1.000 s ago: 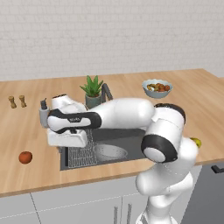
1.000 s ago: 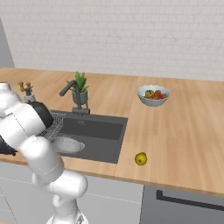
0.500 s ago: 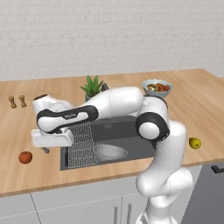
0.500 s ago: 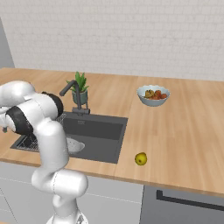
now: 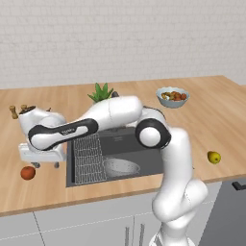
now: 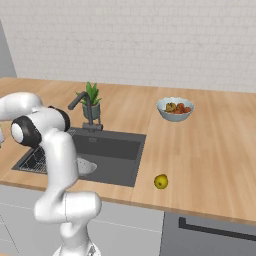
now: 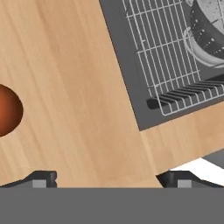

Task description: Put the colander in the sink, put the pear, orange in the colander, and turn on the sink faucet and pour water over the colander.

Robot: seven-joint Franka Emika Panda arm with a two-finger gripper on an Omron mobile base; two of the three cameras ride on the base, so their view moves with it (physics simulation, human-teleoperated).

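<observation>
The colander (image 5: 121, 167) sits in the sink (image 5: 126, 145), right of the wire rack (image 5: 89, 153). It also shows in the hand view, colander (image 7: 208, 35), at the top right beyond the rack (image 7: 166, 57). The orange (image 5: 28, 173) lies on the counter left of the sink. My gripper (image 5: 46, 164) hangs open well above the counter, a little right of the orange and apart from it. In the hand view the orange (image 7: 6, 109) is at the left edge, outside the open gripper (image 7: 109, 179). The pear (image 5: 214, 157) lies on the counter far right. The faucet (image 6: 82, 102) stands behind the sink, with no stream showing.
A pale fruit bowl (image 5: 173, 96) sits at the back right and a potted plant (image 5: 101, 91) behind the sink. Small shakers (image 5: 13, 111) stand at the far left. My arm stretches across the sink's left half. The counter's front edge is close to the orange.
The arm has swung left from over the sink to the counter beside it, bringing the open gripper near the orange. The fruits and colander have not moved.
</observation>
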